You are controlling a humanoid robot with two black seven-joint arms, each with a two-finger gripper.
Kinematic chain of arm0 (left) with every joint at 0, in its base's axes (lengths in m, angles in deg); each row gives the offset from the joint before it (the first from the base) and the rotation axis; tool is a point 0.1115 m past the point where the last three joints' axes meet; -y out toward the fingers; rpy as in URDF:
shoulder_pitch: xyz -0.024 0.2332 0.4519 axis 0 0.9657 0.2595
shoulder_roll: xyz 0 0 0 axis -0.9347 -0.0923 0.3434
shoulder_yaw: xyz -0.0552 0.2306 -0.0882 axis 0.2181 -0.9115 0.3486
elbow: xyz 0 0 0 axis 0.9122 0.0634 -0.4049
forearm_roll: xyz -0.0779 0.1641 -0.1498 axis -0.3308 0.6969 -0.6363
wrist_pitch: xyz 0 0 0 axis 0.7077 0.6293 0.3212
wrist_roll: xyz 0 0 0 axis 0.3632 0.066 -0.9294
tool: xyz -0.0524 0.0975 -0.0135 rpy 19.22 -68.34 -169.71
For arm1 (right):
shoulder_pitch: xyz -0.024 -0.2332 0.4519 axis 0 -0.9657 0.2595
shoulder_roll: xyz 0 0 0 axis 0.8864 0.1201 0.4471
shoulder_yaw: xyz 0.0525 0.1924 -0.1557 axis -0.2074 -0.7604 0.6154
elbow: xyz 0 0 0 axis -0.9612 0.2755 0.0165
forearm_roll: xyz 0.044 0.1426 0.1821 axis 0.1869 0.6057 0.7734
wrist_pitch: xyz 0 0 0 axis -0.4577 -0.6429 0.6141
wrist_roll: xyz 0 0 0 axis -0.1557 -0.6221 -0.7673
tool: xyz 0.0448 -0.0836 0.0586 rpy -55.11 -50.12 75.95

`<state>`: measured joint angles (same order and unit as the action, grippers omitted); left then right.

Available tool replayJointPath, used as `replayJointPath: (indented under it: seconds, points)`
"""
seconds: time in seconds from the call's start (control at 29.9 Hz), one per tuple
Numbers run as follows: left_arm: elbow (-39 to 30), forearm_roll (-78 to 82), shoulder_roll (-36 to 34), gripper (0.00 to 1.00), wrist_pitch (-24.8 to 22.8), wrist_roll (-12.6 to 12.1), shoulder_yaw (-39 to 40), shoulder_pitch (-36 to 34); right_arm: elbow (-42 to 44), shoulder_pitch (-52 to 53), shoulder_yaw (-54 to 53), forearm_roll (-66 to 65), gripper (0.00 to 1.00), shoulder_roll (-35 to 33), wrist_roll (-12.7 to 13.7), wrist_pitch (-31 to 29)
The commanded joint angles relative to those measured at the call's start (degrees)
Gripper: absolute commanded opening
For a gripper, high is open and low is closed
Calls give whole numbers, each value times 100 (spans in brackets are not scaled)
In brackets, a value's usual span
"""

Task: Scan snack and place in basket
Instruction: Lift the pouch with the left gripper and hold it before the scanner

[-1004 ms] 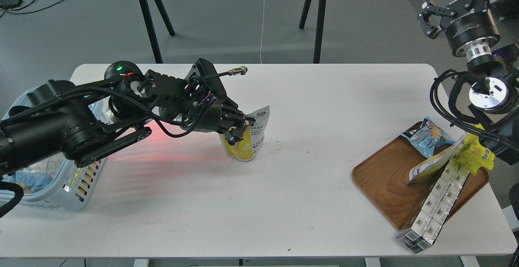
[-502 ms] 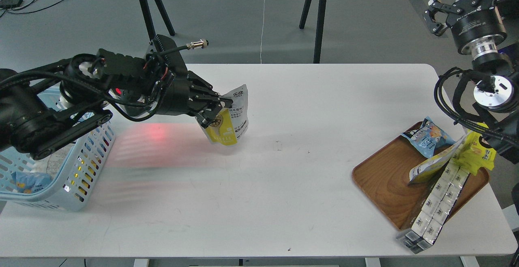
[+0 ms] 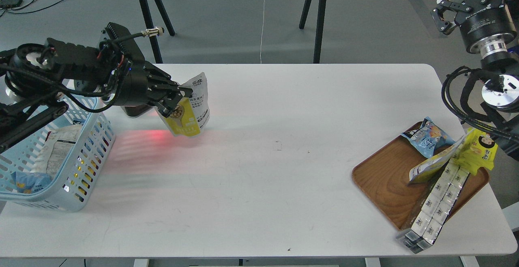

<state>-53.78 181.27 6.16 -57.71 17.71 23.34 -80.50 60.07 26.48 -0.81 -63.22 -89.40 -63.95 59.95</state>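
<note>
My left gripper [image 3: 175, 100] is shut on the snack [image 3: 191, 108], a small yellow and pale grey-white pouch with a text panel and round tan beans. It holds the pouch tilted above the table, just right of the light blue slotted basket [image 3: 87, 157] at the far left. The basket holds several packets. My right gripper [image 3: 445, 9] is raised off the table at the top right, beyond the table's far right corner; its fingers stand apart and hold nothing.
A brown wooden tray [image 3: 385, 181] sits at the right with a blue chip bag [image 3: 427, 137], a bright yellow cartoon-face pack [image 3: 480, 151] and a long row of white boxes [image 3: 434, 206]. A red light patch [image 3: 158, 137] falls on the white table [image 3: 263, 186].
My left arm has lifted the pouch and carried it left toward the basket. My right arm has barely moved.
</note>
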Motion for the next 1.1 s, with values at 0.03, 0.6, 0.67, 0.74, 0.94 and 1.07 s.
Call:
replayJointPath:
  seconds: [0.03, 0.6, 0.67, 0.74, 0.94, 1.07]
  points:
    - [6, 0, -40, 0, -139, -1, 1, 0, -14, -10, 1, 5, 99, -1, 0, 0]
    - [58, 0, 39, 0, -138, -1, 133, -79, -14, -10, -79, 5, 99, -18, 0, 0]
    - [67, 0, 48, 0, -144, -1, 133, -79, -84, 8, -87, 5, 99, -27, 0, 0]
    - [58, 0, 57, 0, -144, -1, 133, -70, -190, 8, -96, 5, 99, -36, -9, 0]
    - [94, 0, 74, 0, -112, -1, 116, -44, -445, -1, -105, 5, 99, -106, -9, 0]
    - [120, 0, 74, 0, -112, -1, 124, -26, -655, 8, -140, 5, 99, -106, -9, 0]
